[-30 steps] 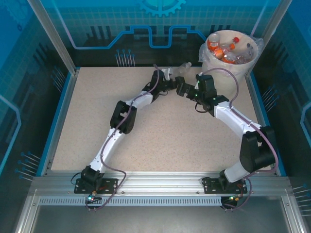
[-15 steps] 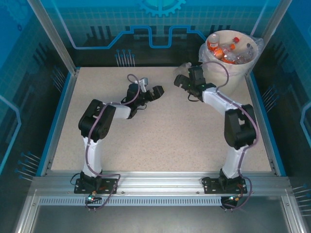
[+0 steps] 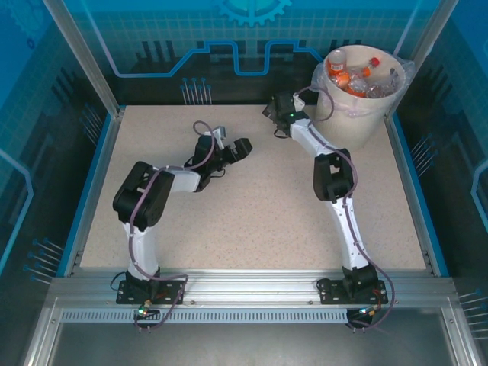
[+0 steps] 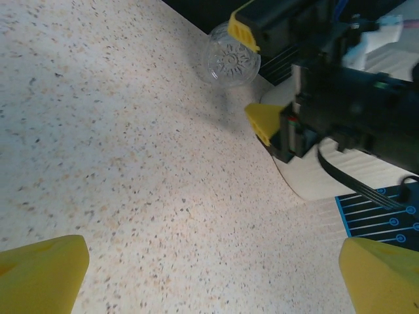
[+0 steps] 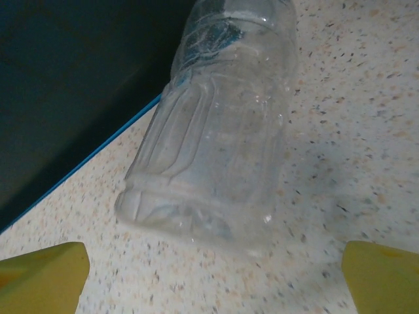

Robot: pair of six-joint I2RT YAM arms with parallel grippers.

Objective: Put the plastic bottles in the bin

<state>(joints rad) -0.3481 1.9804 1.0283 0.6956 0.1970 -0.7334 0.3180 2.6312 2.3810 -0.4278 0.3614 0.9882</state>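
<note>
A clear plastic bottle (image 5: 216, 131) lies on its side on the speckled table by the blue back edge. Its base points at my right gripper (image 5: 209, 281). That gripper is open, and its yellow fingertips (image 5: 39, 275) stand just short of the base with nothing between them. The left wrist view shows the same bottle (image 4: 230, 61) end-on, next to the right gripper's fingertips (image 4: 262, 121). My left gripper (image 3: 236, 146) is open and empty over bare table at mid-left. The cream bin (image 3: 366, 114) at the back right holds several bottles (image 3: 358, 76).
The blue rim and dark back wall (image 5: 59, 85) run right behind the lying bottle. The bin's wall (image 4: 314, 186) stands close to the right gripper. Open tabletop (image 3: 252, 213) stretches across the middle and front.
My left gripper opened wider and drew back to the left, its arm folding. My right gripper swung towards the back edge and now faces the lying bottle's base.
</note>
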